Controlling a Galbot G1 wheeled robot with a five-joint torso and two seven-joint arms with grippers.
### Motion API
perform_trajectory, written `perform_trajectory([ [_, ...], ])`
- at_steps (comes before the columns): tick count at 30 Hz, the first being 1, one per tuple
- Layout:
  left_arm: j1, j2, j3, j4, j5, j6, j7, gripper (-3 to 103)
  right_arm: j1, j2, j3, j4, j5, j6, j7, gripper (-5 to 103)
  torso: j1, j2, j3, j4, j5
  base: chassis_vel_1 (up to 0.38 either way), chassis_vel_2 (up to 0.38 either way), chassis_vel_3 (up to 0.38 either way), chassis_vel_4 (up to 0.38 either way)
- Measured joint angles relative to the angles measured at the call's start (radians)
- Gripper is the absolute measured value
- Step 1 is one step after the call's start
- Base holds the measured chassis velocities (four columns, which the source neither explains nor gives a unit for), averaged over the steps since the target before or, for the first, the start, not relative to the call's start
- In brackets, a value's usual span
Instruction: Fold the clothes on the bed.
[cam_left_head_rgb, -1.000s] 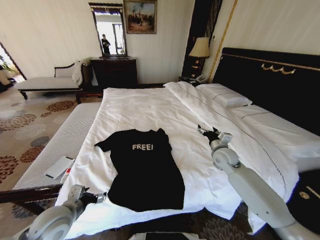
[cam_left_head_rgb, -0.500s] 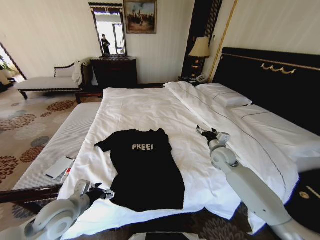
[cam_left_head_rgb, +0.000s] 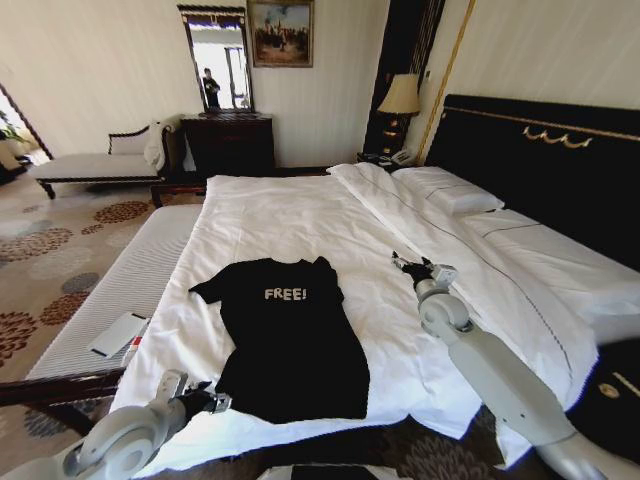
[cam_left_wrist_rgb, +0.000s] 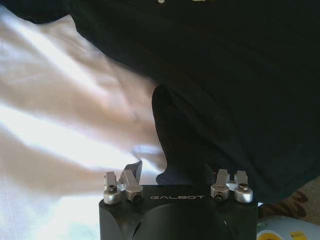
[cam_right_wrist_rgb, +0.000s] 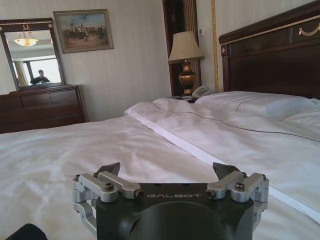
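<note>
The clothes, one black T-shirt (cam_left_head_rgb: 290, 340) with white "FREE!" lettering, lie flat on the white duvet of the bed (cam_left_head_rgb: 280, 215), hem toward me. My left gripper (cam_left_head_rgb: 214, 401) sits low at the shirt's near left hem corner. In the left wrist view that gripper (cam_left_wrist_rgb: 175, 176) is open, and a dark fold of the T-shirt (cam_left_wrist_rgb: 210, 100) reaches between its fingers (cam_left_wrist_rgb: 125, 179). My right gripper (cam_left_head_rgb: 404, 265) hovers open over bare duvet to the right of the shirt. The right wrist view shows this gripper (cam_right_wrist_rgb: 167, 169) with nothing between its spread fingers.
A padded bench (cam_left_head_rgb: 110, 300) runs along the bed's left side with a white card (cam_left_head_rgb: 118, 333) on it. Pillows (cam_left_head_rgb: 450, 192) and the dark headboard (cam_left_head_rgb: 545, 150) are on the right. A chaise (cam_left_head_rgb: 90, 165), dresser (cam_left_head_rgb: 228, 140) and lamp (cam_left_head_rgb: 400, 96) stand at the far wall.
My left gripper has moved right along the bed's near edge and dipped down at the shirt's hem corner. The right gripper has edged slightly left. The shirt has not moved.
</note>
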Motion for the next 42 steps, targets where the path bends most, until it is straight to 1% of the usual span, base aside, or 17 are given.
perform_trajectory([
  [2,0.000,-0.001,-0.003,0.000,0.001,-0.005,0.001,57,0.007,0.000,-0.005,-0.004,0.000,0.000,0.000,100,0.000,0.000,0.000,0.0000,0.0000,0.000,0.000,0.000,0.000],
  [5,-0.001,-0.001,-0.004,0.001,0.001,-0.009,0.002,52,0.012,0.001,-0.008,-0.010,0.001,0.000,0.000,100,0.000,0.000,0.000,0.0000,0.0000,0.000,0.000,0.000,0.000],
  [7,-0.002,-0.001,-0.004,0.002,0.001,-0.010,0.002,41,0.015,0.002,-0.011,-0.015,0.001,0.000,0.000,100,0.000,0.000,0.000,-0.0001,0.0000,0.000,0.000,0.000,0.000],
  [8,-0.002,-0.001,-0.004,0.002,0.001,-0.010,0.002,41,0.015,0.002,-0.011,-0.015,0.001,0.000,0.000,100,0.000,0.000,0.000,-0.0001,0.0000,0.000,0.000,0.000,0.000],
  [11,0.000,-0.002,-0.003,0.002,0.001,-0.010,0.004,25,0.022,0.002,-0.015,-0.021,0.001,0.000,0.000,100,0.000,0.000,0.000,-0.0001,0.0000,0.000,0.000,0.000,0.000],
  [13,0.001,-0.002,-0.003,0.002,0.001,-0.010,0.004,25,0.026,0.002,-0.016,-0.023,0.001,0.000,0.000,100,0.000,0.000,0.000,-0.0001,0.0000,0.000,0.000,0.000,0.000],
  [16,0.014,0.000,-0.012,-0.002,0.001,-0.010,0.004,9,0.034,0.001,-0.019,-0.026,0.002,0.000,0.000,100,0.000,0.000,0.000,-0.0001,-0.0001,0.000,0.000,0.000,0.000],
  [17,0.018,0.001,-0.015,-0.005,0.001,-0.010,0.004,9,0.035,0.001,-0.019,-0.026,0.003,0.000,0.000,100,0.000,0.000,0.000,-0.0001,-0.0001,0.000,0.000,0.000,0.000],
  [18,0.032,0.005,-0.027,-0.015,0.001,-0.010,0.004,4,0.037,0.000,-0.020,-0.026,0.004,0.000,0.000,100,0.000,0.000,0.000,-0.0001,0.0000,0.000,0.000,0.000,0.000],
  [24,0.092,0.021,-0.072,-0.061,0.001,-0.002,-0.006,1,0.043,0.000,-0.020,-0.027,0.005,-0.001,0.000,100,0.000,0.000,0.000,-0.0001,0.0000,0.000,0.000,0.000,0.000],
  [28,0.159,0.059,-0.100,-0.131,-0.003,0.044,-0.057,1,0.053,-0.001,-0.022,-0.031,0.007,-0.002,0.000,100,0.000,0.000,0.000,0.0000,0.0000,0.000,0.000,0.000,0.000],
  [29,0.159,0.059,-0.100,-0.131,-0.003,0.044,-0.057,1,0.053,-0.001,-0.022,-0.031,0.007,-0.002,0.000,100,0.000,0.000,0.000,0.0000,0.0000,0.000,0.000,0.000,0.000],
  [33,0.210,0.116,-0.116,-0.150,-0.015,0.081,-0.124,1,0.052,0.002,-0.022,-0.035,0.005,-0.002,0.000,100,0.000,0.000,0.000,0.0000,0.0000,0.000,0.000,0.000,0.000],
  [34,0.210,0.116,-0.116,-0.150,-0.015,0.081,-0.124,1,0.052,0.002,-0.022,-0.035,0.005,-0.002,0.000,100,0.000,0.000,0.000,0.0000,0.0000,0.000,0.000,0.000,0.000],
  [38,0.194,0.154,-0.095,-0.156,-0.079,0.119,-0.184,1,0.040,0.007,-0.014,-0.041,0.002,-0.002,-0.001,100,0.000,0.000,0.000,-0.0002,-0.0001,0.000,0.000,0.000,0.000],
  [39,0.194,0.154,-0.095,-0.156,-0.079,0.119,-0.184,1,0.040,0.007,-0.014,-0.041,0.002,-0.002,-0.001,100,0.000,0.000,0.000,-0.0002,-0.0001,0.000,0.000,0.000,0.000],
  [42,0.184,0.185,-0.075,-0.171,-0.117,0.165,-0.202,1,0.034,0.009,-0.004,-0.049,-0.001,-0.002,-0.002,100,0.000,0.000,0.000,-0.0002,0.0001,0.000,0.000,0.000,0.000],
])
